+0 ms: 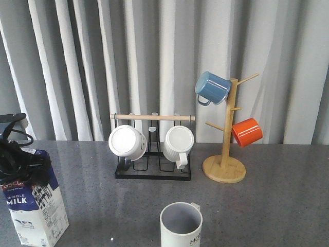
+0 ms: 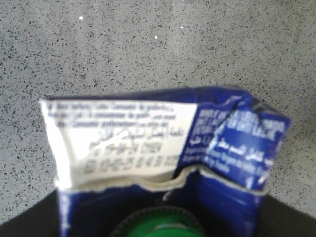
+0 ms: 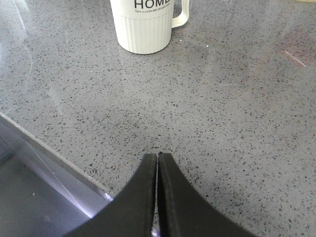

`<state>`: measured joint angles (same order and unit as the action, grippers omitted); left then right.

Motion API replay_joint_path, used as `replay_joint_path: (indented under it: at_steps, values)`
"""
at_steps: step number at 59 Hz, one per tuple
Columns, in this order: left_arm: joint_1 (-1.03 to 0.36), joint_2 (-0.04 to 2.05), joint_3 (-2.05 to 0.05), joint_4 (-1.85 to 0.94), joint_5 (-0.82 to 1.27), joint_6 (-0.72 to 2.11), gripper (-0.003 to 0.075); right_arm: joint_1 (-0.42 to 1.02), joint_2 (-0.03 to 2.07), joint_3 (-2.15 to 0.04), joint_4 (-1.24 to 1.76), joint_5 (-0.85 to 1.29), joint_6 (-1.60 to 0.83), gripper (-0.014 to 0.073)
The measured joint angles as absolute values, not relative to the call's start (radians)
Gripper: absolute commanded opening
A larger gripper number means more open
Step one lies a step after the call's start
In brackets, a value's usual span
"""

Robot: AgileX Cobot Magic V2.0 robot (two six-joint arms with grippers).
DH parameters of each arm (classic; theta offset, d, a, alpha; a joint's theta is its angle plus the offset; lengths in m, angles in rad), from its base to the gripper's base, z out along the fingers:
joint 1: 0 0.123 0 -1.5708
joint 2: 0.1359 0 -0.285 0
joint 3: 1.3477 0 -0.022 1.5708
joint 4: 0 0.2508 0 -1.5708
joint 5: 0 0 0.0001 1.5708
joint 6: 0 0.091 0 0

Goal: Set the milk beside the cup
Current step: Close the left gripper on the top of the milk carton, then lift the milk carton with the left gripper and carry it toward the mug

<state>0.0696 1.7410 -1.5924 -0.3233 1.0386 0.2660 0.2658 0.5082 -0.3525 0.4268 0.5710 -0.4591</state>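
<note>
The milk (image 1: 36,208), a blue-and-white carton, stands at the table's front left, leaning slightly. My left gripper (image 1: 20,164) is down over its top. In the left wrist view the carton's folded top (image 2: 148,143) and green cap (image 2: 163,227) fill the frame, and dark fingers (image 2: 29,222) show at both its sides, as the gripper is closing on it. The cup (image 1: 181,225), off-white and smooth with a grey inside, stands front centre, well to the right of the milk. My right gripper (image 3: 157,155) is shut and empty, low over the table and short of the cup (image 3: 145,24) marked HOME.
A black rack (image 1: 152,172) with a wooden bar holds two white mugs (image 1: 127,141) (image 1: 179,141) behind the cup. At the back right, a wooden mug tree (image 1: 224,167) carries a blue mug (image 1: 212,87) and an orange mug (image 1: 247,131). The table's front edge (image 3: 54,158) runs close to the right gripper.
</note>
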Motion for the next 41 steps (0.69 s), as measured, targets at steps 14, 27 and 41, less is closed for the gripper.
replay_joint_path:
  at_steps: [14, 27, 41]
  values:
    - [0.070, 1.725, -1.631, -0.437, 1.073, 0.296, 0.0080, 0.266, 0.508, -0.353, 0.427, 0.571, -0.459, -0.0004]
    - [0.039, 1.716, -1.775, -0.632, 1.109, 0.388, -0.0004, 0.266, 0.508, -0.353, 0.427, 0.571, -0.459, -0.0004]
    - [-0.124, 1.717, -1.931, -0.666, 1.087, 0.401, -0.0008, 0.266, 0.508, -0.353, 0.427, 0.571, -0.459, -0.0004]
